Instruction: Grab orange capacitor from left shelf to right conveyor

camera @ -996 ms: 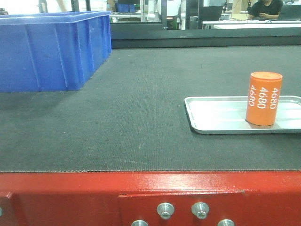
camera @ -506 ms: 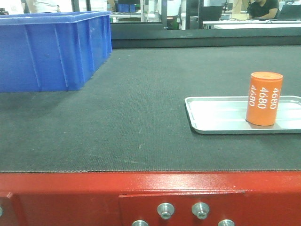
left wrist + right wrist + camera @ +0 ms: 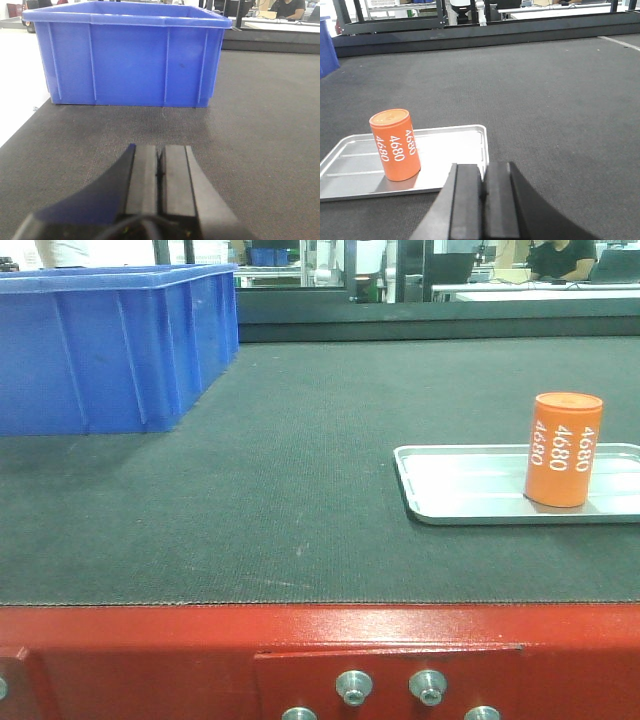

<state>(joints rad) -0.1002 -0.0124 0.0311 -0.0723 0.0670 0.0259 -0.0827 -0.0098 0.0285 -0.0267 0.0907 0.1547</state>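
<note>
You see the orange capacitor point(image 3: 562, 449) upright in the tray point(image 3: 450, 502) near the conveyor's point(image 3: 300, 460) front right edge. Left tool point(image 3: 160, 167) and right tool point(image 3: 482, 187) are both closed, empty, clear of it, so delivery looks done.

workshop | conveyor belt point(image 3: 280, 470) | blue bin point(image 3: 110, 345) | background desks point(image 3: 530, 290)

Open belt point(image 3: 300, 470) between blue bin point(image 3: 110, 350) and tray point(image 3: 470, 485).

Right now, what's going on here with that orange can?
Nothing is being held. The orange capacitor stands upright in a shallow silver tray on the right conveyor, with a blue bin at the far left. The left gripper and the right gripper are both shut and empty, low over the belt.
</note>
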